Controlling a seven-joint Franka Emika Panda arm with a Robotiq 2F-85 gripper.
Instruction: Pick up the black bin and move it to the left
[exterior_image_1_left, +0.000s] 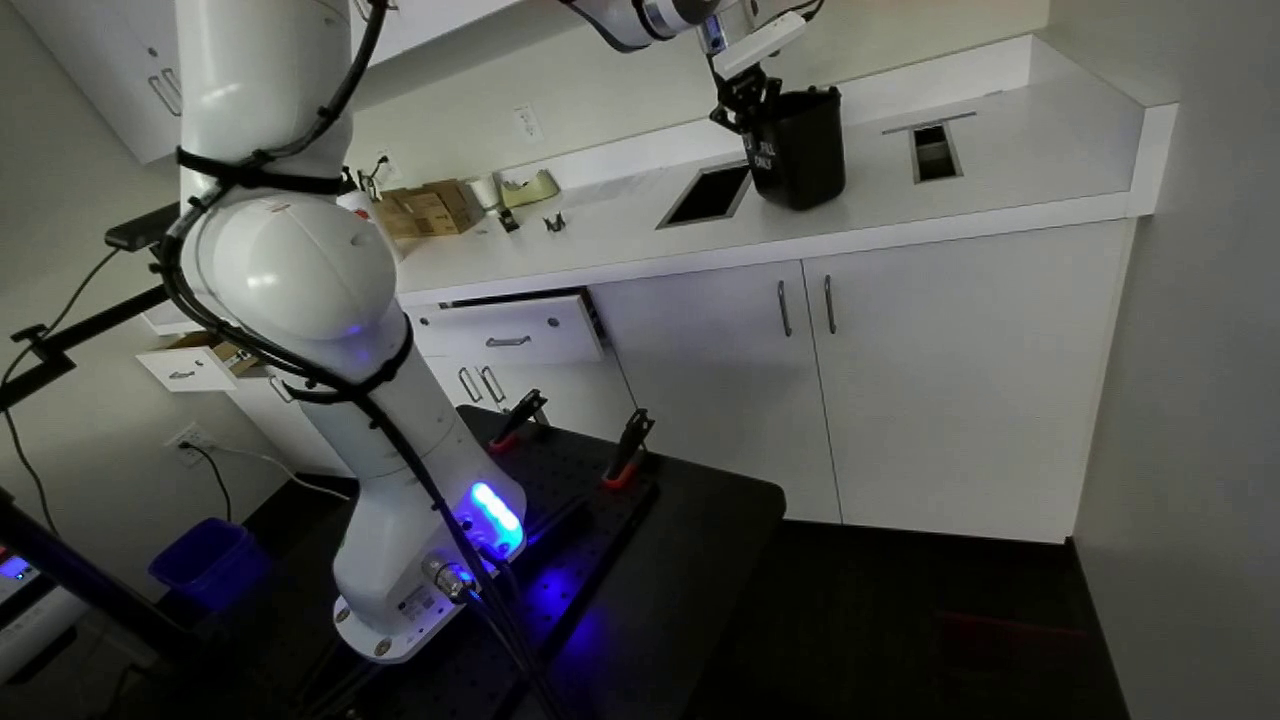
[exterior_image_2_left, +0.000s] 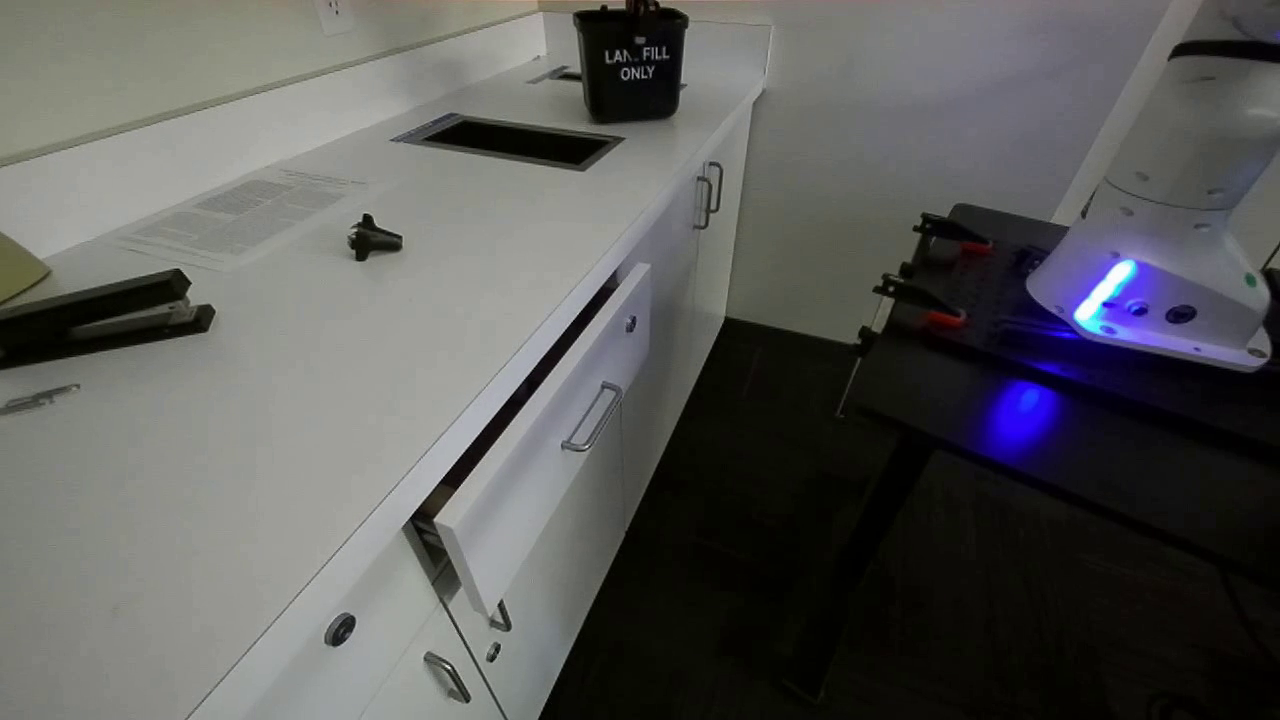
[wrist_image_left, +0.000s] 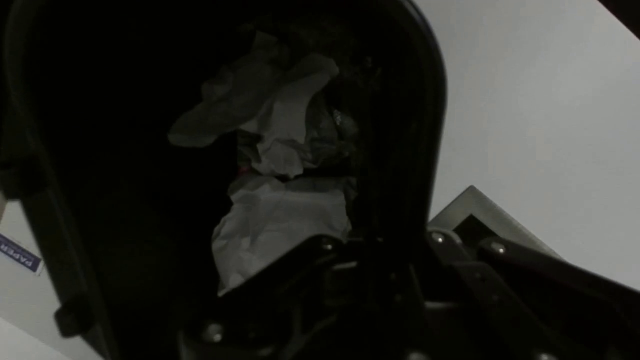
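In an exterior view that looks past the robot arm (exterior_image_1_left: 290, 270), the black bin (exterior_image_1_left: 800, 155) is to the right of the tool (exterior_image_1_left: 748, 112), which meets it at the top edge of its left side. The tool pinches that side: in the wrist view, one finger (wrist_image_left: 300, 262) appears to be inside the black bin and its partner outside. White lettering (exterior_image_2_left: 637, 64) just below the grip reads LANDFILL ONLY, one letter partly covered. The tall axis of the black bin is about upright. Left of it is a larger hole (exterior_image_1_left: 708, 193), right of it a smaller hole (exterior_image_1_left: 936, 155), both in a long white surface (exterior_image_2_left: 330, 400). Whether its base touches the surface or hangs just above cannot be told.

If left means left in that view, the tool would lead, the black bin trailing, and the path would likely cross the larger hole.

Counted: one robot arm, one tool, one black bin, two holes, one stapler (exterior_image_2_left: 100, 315), one blue bin (exterior_image_1_left: 210, 565), two pulled-out drawers (exterior_image_1_left: 505, 335) and two clamps (exterior_image_1_left: 628, 452). Crumpled paper (wrist_image_left: 285, 220) lies inside the black bin, too dim to count.
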